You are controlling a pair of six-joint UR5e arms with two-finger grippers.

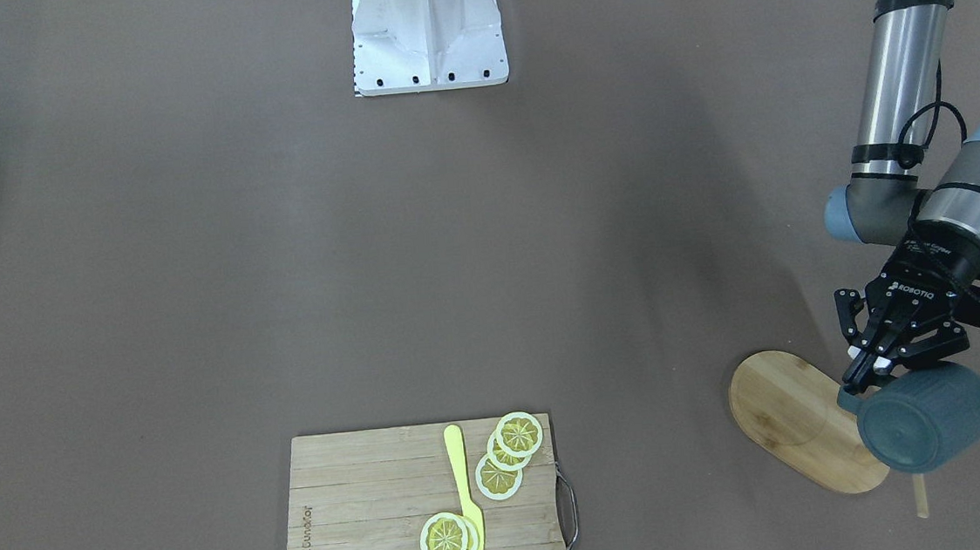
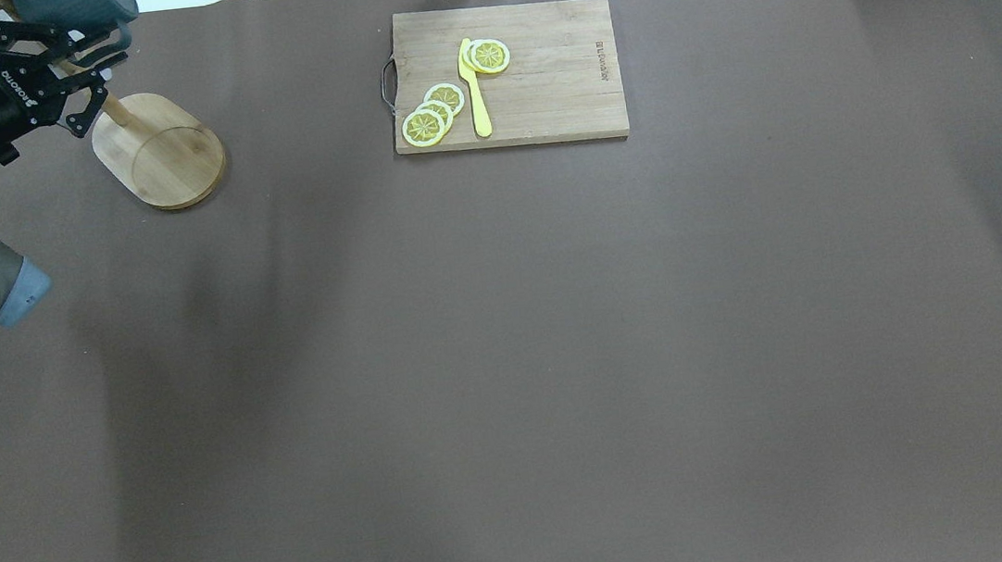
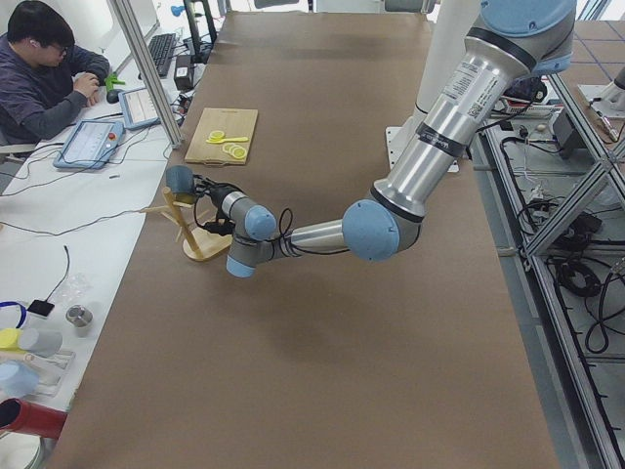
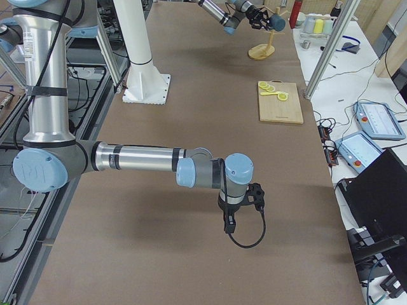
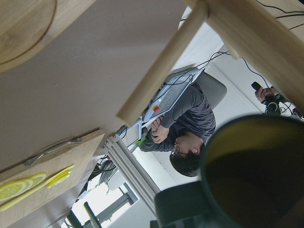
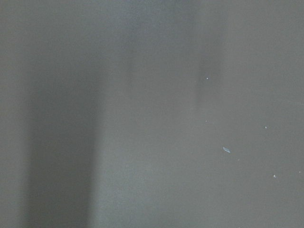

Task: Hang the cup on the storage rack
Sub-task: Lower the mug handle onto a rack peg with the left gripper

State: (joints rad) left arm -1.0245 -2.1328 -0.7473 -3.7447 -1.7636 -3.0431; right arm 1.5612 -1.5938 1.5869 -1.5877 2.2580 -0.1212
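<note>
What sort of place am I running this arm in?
Most likely a robotics lab workcell, not a kitchen: an operator sits at a side desk with teach pendants, aluminium framing edges the table, and the lemon slices look like props.

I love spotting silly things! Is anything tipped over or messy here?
Only the cup looks odd: it lies sideways in the air, pinched by the left gripper beside the pegs of the rack. Nothing is spilled or broken. The lemon slices and yellow knife sit neatly on the board.
</note>
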